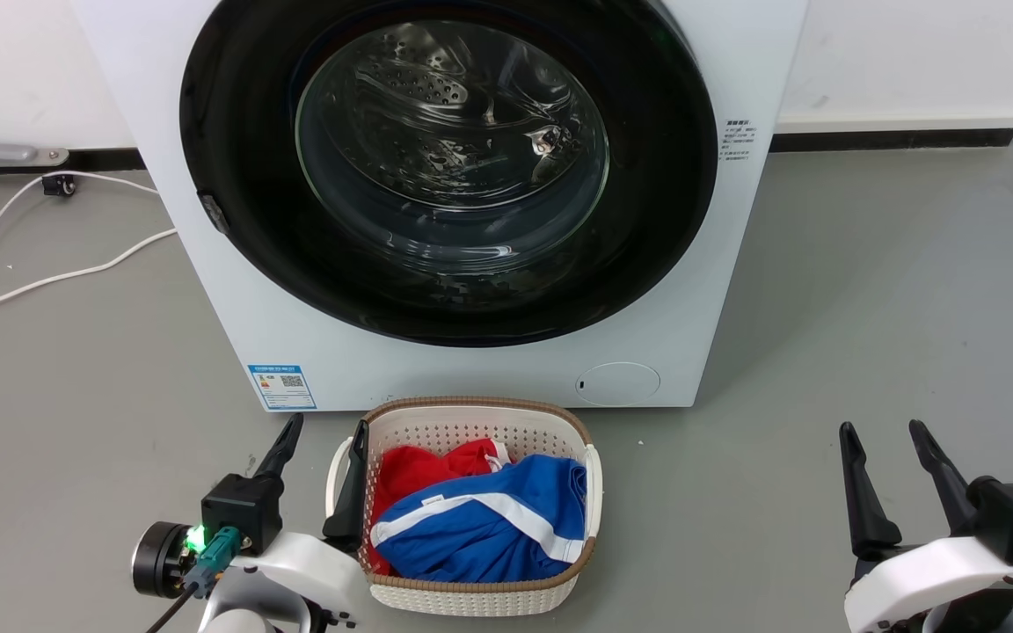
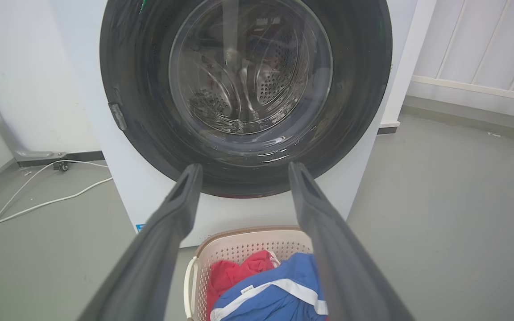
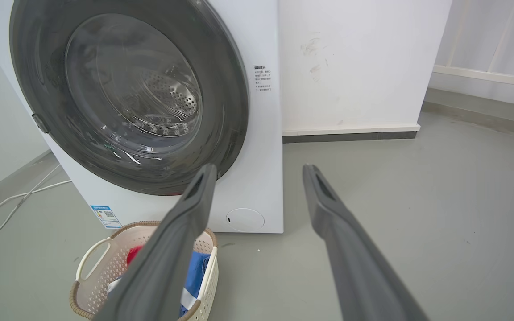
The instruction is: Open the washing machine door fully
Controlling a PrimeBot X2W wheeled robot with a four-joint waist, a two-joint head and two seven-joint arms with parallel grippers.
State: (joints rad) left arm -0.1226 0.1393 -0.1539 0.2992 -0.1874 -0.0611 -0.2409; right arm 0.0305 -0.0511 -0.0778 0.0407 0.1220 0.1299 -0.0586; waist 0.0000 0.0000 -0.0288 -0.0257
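Floor: smooth grey floor [image 1: 867, 290], white wall behind.
Door: large round glossy black-rimmed washing machine door [image 1: 449, 167] with clear glass centre, closed flat on the white washer [image 1: 471, 378].
Basket: cream plastic laundry basket [image 1: 471, 420] before the washer.
Left pincer [image 1: 328, 424]: fingers apart, empty, beside the basket.
Right pincer [image 1: 881, 427]: fingers apart, empty, well right of the basket.

Grey floor [image 1: 867, 308]: washer [image 1: 436, 374], basket [image 1: 471, 602], cables [image 1: 58, 278].

Black-rimmed washing machine door [image 1: 448, 167]; white washer [image 1: 207, 272]; red, blue clothes [image 1: 480, 514].
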